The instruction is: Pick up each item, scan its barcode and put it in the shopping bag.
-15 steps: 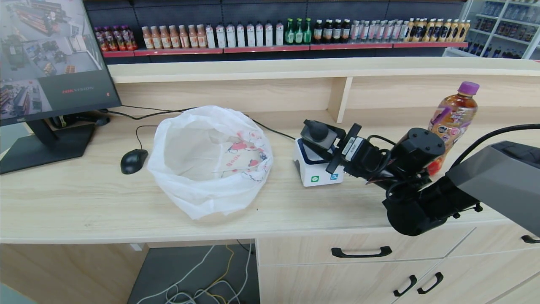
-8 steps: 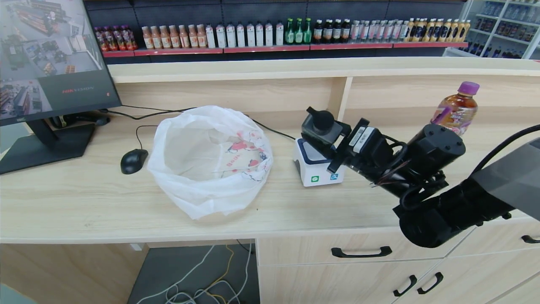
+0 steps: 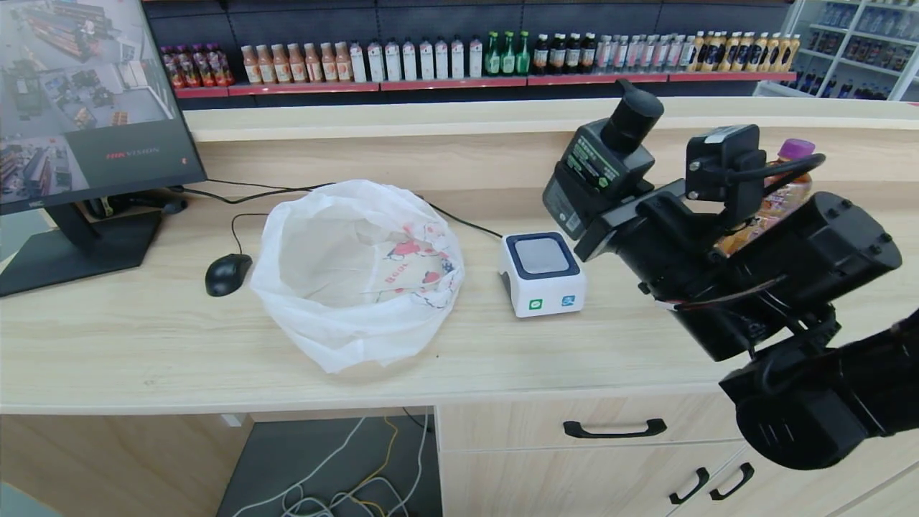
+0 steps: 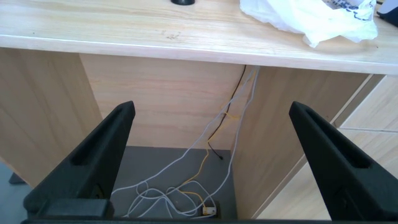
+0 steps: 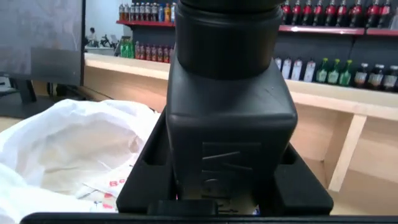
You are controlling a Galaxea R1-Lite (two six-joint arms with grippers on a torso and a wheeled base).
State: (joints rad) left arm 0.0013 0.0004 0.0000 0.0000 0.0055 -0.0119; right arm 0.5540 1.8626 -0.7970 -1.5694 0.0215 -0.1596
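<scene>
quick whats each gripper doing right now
Left gripper: open, empty.
Right gripper: shut on the black square plastic bottle with a round cap.

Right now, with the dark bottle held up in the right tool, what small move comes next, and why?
Probably lower it back over the scanner. The right tool holds the dark bottle raised clear of the scanner, and its barcode is to be scanned.

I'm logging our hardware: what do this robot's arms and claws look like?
The right arm is matte black with round, bolt-capped joints, looping black cables and a white sticker near its wrist. The left claw has two long, flat, tapering black fingers.
</scene>
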